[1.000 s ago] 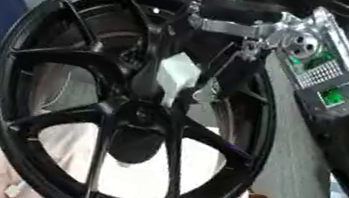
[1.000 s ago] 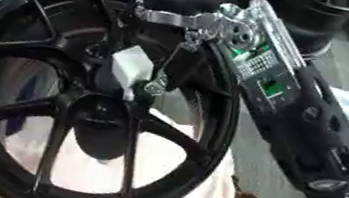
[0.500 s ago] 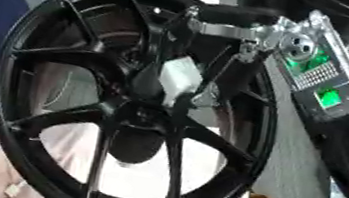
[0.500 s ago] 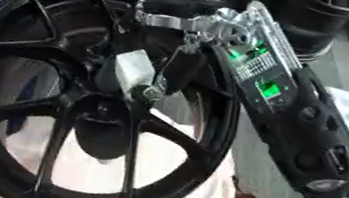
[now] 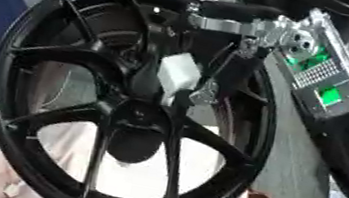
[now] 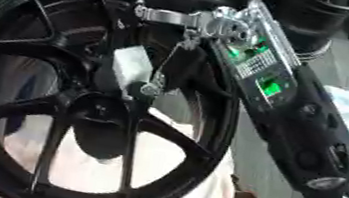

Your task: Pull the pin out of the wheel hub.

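Just above the black spoked alloy wheel hub (image 5: 136, 115) at frame centre, a small white pin (image 5: 203, 95) is seemingly pinched by the right hand (image 5: 221, 53) reaching down from upper right.

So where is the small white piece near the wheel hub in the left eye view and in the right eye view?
Left eye view: the white piece sits just above the picture's centre, on the spokes above the hub.
Right eye view: the white piece lies further left, above the hub.
Shared landmark: the green lights on the right hand's forearm, upper right of the piece in both.
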Motion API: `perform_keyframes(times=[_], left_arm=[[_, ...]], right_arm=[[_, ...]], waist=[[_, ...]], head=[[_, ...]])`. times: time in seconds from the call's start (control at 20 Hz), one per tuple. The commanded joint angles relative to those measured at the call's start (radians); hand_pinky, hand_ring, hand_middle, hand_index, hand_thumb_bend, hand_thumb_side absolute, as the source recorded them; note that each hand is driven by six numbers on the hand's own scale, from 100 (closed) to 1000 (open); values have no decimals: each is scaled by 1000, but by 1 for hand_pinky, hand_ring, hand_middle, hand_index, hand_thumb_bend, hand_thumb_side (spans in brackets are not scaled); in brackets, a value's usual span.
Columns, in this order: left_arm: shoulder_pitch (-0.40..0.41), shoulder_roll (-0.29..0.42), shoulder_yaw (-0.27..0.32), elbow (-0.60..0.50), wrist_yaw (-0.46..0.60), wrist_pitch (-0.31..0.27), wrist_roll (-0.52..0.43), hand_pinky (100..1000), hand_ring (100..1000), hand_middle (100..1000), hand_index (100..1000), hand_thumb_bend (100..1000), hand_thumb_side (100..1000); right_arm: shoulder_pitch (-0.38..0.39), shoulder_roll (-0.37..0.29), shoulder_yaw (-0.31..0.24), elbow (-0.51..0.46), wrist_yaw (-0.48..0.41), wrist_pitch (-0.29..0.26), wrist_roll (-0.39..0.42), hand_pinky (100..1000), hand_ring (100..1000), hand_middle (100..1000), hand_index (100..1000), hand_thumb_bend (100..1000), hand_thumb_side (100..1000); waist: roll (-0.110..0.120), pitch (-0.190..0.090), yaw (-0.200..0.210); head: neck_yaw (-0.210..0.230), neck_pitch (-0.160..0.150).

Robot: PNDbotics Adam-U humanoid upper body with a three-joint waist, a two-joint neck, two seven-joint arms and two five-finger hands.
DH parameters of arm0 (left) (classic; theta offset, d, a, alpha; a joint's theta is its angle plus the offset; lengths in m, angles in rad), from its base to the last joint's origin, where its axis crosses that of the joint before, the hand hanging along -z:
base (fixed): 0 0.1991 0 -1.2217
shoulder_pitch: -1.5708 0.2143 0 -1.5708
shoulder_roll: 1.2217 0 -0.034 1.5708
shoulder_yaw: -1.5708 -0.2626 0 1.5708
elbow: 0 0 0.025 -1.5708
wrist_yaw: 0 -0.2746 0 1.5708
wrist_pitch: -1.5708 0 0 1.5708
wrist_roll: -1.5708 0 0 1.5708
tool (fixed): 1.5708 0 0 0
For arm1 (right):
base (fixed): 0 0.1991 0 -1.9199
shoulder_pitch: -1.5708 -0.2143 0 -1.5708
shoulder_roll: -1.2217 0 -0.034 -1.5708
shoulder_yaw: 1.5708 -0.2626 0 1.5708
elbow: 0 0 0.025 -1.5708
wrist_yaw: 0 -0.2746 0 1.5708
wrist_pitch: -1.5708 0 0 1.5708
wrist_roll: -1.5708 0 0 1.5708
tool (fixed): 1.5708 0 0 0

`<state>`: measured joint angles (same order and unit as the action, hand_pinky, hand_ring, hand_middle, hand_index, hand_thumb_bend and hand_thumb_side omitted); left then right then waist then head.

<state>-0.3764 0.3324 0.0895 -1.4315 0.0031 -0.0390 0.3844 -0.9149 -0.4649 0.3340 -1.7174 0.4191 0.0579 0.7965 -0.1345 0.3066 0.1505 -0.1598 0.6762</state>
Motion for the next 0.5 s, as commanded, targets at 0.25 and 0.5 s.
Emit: perform_keyframes(times=[0.25,0.5], left_arm=[[-6,7,1,-14,4,1,0,599,666,597,706,100,772],[-3,9,4,-13,4,0,1,599,666,597,706,100,772]], right_arm=[[-50,-74,-70,-65,-34,60,-65,662,540,227,407,329,100],[-77,-128,-135,-77,-118,96,-120,637,531,217,399,324,100]], waist=[[9,-28,-4],[8,-31,-8]], head=[[-5,12],[5,23]])
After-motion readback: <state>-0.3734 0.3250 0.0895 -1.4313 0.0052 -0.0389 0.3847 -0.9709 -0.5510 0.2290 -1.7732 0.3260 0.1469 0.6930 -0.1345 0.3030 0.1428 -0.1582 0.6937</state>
